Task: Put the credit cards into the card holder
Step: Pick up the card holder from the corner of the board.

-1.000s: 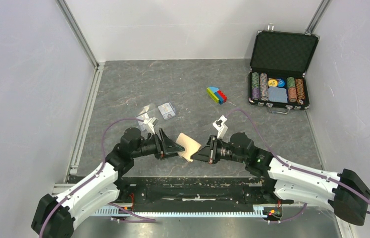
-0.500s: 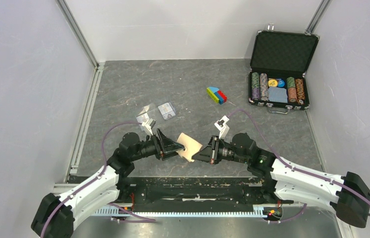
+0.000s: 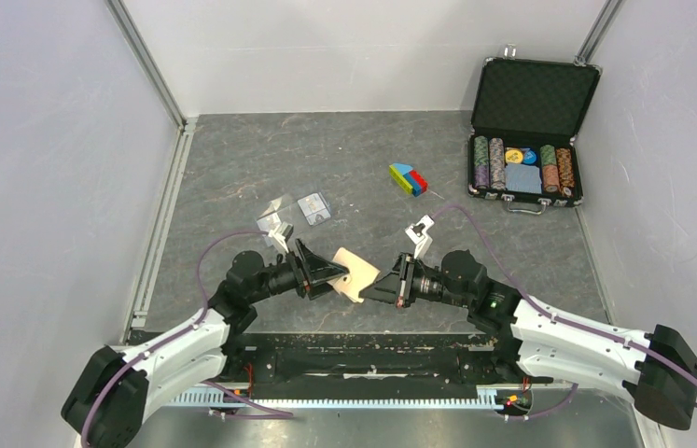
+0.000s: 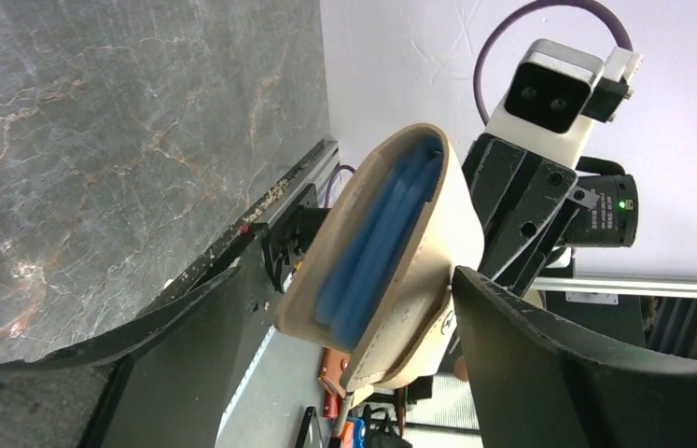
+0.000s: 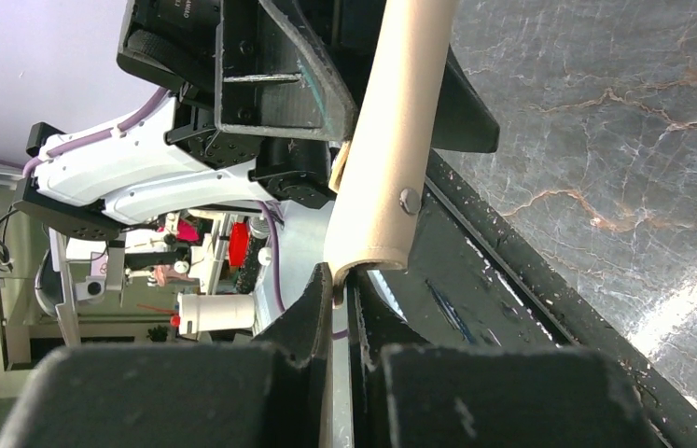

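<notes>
While the card holder (image 3: 355,276) is pinched in the closed right gripper (image 5: 337,280) at lower centre, it is straddled by the wide-spread left gripper (image 4: 326,289); the credit cards (image 3: 314,207) are seen upper left of it.

**Twin white-and-black arms, trimmed with purple cable**

The left arm (image 3: 181,343) and right arm (image 3: 564,331) wear glossy white shells on their lower links, with black joints and black cylindrical wrists. A thin purple cable (image 3: 199,275) loops along each. Each wrist carries a small white camera box (image 4: 554,98). The fingers (image 4: 568,373) are matte black wedges. A tiny green dot (image 4: 620,203), seemingly an indicator light, marks the right wrist.
</notes>
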You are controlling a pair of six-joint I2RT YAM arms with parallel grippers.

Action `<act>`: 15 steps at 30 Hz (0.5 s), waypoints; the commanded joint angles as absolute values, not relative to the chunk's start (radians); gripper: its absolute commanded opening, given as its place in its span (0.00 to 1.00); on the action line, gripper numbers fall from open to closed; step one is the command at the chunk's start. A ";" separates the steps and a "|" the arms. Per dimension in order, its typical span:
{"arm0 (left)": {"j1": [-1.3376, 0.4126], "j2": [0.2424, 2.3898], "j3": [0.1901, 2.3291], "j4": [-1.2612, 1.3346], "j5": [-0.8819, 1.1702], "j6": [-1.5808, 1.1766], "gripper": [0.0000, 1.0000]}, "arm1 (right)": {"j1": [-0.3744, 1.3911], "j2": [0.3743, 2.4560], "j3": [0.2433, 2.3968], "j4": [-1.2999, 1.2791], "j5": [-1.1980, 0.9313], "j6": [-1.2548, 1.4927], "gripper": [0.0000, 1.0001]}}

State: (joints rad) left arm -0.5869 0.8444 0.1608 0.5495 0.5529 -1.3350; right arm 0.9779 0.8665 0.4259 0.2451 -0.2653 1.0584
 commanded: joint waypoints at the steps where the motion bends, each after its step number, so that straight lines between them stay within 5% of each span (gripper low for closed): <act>1: -0.591 0.830 0.138 0.555 0.494 -1.368 0.87 | 0.980 0.843 0.481 0.264 -0.277 1.056 0.00; 15: -0.591 0.776 0.163 0.701 0.532 -1.348 0.61 | 0.981 0.871 0.447 0.284 -0.296 1.058 0.00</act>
